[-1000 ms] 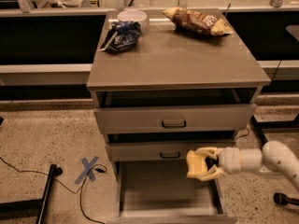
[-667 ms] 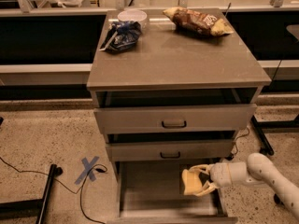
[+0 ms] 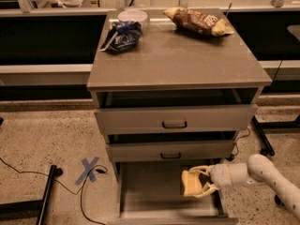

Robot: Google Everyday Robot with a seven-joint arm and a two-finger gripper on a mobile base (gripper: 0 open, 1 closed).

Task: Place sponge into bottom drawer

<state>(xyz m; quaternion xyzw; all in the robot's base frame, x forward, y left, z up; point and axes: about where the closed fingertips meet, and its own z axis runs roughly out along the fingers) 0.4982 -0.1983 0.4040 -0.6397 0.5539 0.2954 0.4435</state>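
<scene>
The bottom drawer [image 3: 145,193] is pulled out, a wide grey tray with a plain floor. The pale yellow sponge [image 3: 191,183] is held over the right part of that drawer, low inside its open top. My gripper [image 3: 199,182] reaches in from the right on a cream arm and is shut on the sponge, with one finger above and one below it. I cannot tell whether the sponge touches the drawer floor.
The two upper drawers [image 3: 174,118] with dark handles are slightly open above. On the cabinet top lie a brown-and-yellow snack bag [image 3: 199,20], a blue bag [image 3: 121,35] and a white bowl [image 3: 132,17]. A blue tape cross [image 3: 89,169] and cables lie on the floor at left.
My gripper has carried the sponge down and to the left, from beside the middle drawer front into the open bottom drawer.
</scene>
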